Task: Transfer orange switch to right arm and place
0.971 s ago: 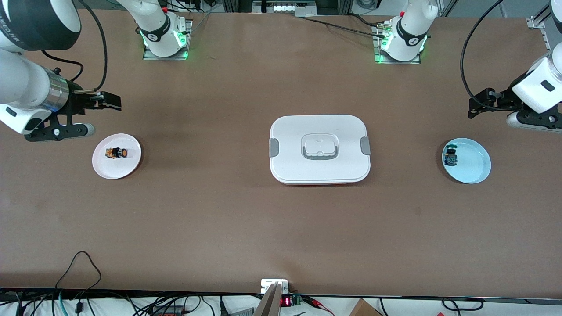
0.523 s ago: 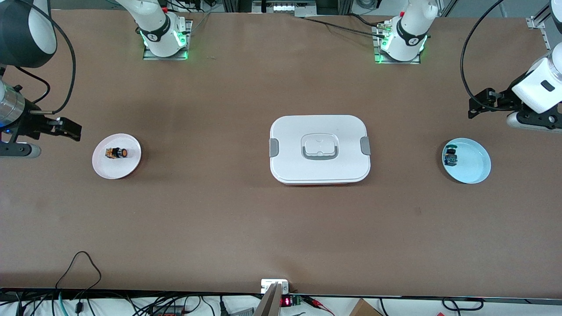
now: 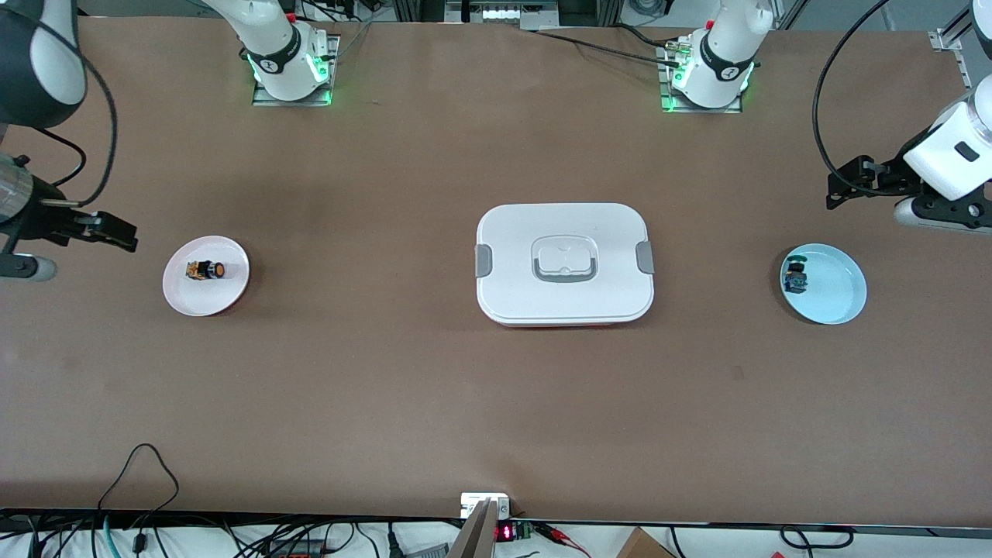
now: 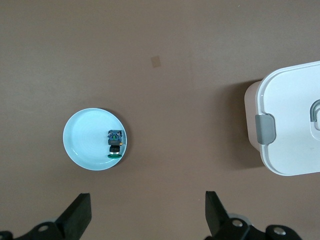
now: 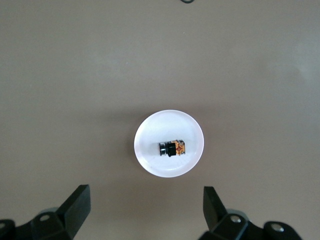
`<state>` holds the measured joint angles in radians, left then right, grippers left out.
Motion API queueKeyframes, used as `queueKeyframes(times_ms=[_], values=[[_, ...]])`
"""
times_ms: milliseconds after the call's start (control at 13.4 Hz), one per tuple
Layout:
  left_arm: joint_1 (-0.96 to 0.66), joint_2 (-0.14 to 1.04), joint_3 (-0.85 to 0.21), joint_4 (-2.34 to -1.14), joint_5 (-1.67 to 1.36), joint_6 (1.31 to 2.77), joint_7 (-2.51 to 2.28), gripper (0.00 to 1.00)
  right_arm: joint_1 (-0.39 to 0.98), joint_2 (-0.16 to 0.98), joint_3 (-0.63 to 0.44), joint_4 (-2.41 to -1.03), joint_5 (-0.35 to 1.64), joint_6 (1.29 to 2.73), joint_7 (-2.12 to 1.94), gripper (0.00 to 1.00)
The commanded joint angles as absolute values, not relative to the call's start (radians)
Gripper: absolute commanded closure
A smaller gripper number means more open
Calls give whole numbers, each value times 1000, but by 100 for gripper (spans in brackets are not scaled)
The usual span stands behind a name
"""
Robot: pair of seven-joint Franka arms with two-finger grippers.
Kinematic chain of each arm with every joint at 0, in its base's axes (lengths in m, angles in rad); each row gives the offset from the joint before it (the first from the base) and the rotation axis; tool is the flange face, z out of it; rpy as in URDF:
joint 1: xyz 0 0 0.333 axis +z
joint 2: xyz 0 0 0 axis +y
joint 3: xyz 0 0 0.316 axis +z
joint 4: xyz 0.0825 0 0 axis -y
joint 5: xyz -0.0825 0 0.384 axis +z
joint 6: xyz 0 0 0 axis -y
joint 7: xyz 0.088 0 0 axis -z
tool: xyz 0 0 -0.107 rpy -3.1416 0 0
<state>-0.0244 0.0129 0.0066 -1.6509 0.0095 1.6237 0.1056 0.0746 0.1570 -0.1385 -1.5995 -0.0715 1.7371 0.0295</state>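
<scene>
The orange switch [image 3: 205, 270] lies on its side on a small pale pink plate [image 3: 211, 300] toward the right arm's end of the table. In the right wrist view the orange switch [image 5: 172, 149] shows in the middle of that plate [image 5: 170, 127]. My right gripper [image 3: 108, 231] hangs open over bare table beside the plate, toward the table's end, and holds nothing [image 5: 145, 197]. My left gripper [image 3: 852, 184] waits open and empty over the table near the blue plate [image 4: 147, 205].
A white lidded container [image 3: 564, 225] with grey latches sits in the middle of the table; one end of the container [image 4: 295, 125] shows in the left wrist view. A pale blue plate [image 3: 837, 298] toward the left arm's end holds a blue-and-green switch [image 3: 795, 277]. Cables run along the table's front edge.
My right arm has swung toward its end of the table, and its gripper now stands beside the pink plate. The left arm and both switches have not moved.
</scene>
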Motion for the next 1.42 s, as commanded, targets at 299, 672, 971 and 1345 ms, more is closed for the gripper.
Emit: queueKeyframes(times_ms=[299,672,971,1345], values=[[-20,25,5,-1623,5,1601,107,0,55,54,-120,-1730,-64,1809,-95,0],[-20,25,5,-1623,5,1601,107,0,67,60,-112,-1690,-60,1724,12,0],[-20,25,5,-1623,5,1601,107,0,69,60,-113,-1690,-52,1724,15,0],[-18,25,5,-1623,5,1601,107,0,66,57,-115,-1612,-32,1645,-2,0]])
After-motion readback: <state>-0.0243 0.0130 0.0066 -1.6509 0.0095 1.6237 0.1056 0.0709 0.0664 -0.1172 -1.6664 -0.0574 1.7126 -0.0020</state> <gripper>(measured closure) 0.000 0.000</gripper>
